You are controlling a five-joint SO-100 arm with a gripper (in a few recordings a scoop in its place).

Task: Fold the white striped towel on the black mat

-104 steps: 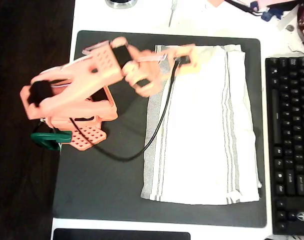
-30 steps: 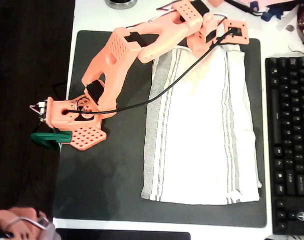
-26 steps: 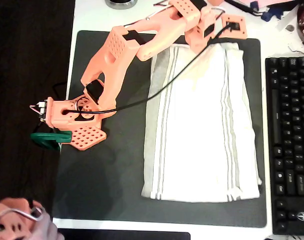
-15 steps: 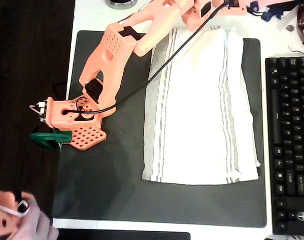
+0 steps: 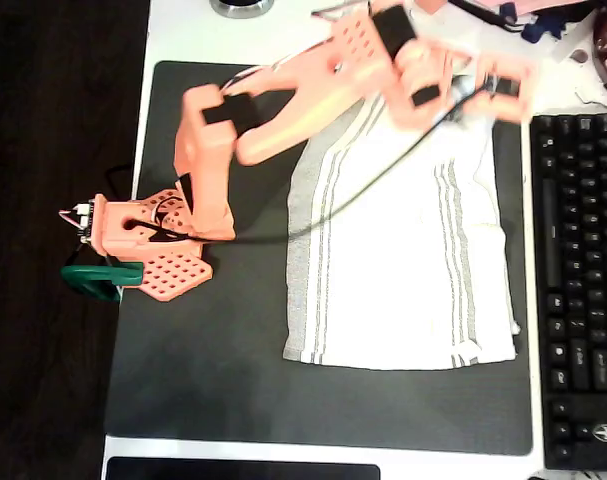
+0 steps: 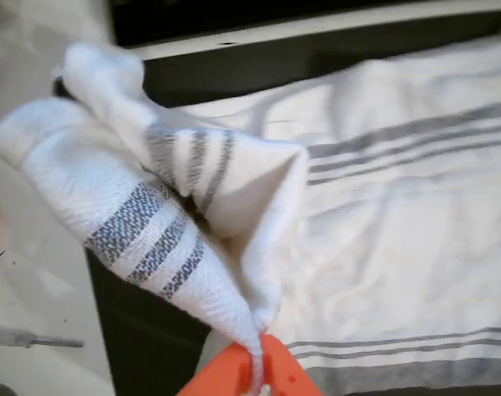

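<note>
Your gripper [image 6: 254, 371] is clamped on a corner of the white striped towel [image 5: 403, 260], lifted at the far end of the black mat [image 5: 213, 380]. Carry it straight along the stripes, low, and line up the edges before releasing.

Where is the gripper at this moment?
In the overhead view, the gripper is at the towel's top right corner, left of the keyboard.

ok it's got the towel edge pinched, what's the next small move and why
Probably carry the pinched edge across toward the towel's opposite end. In the wrist view the hand is shut on a bunched corner of the white striped towel, lifted off the black mat. Overhead, most of the towel lies flat and unfolded, so the fold isn't laid over yet.
</note>
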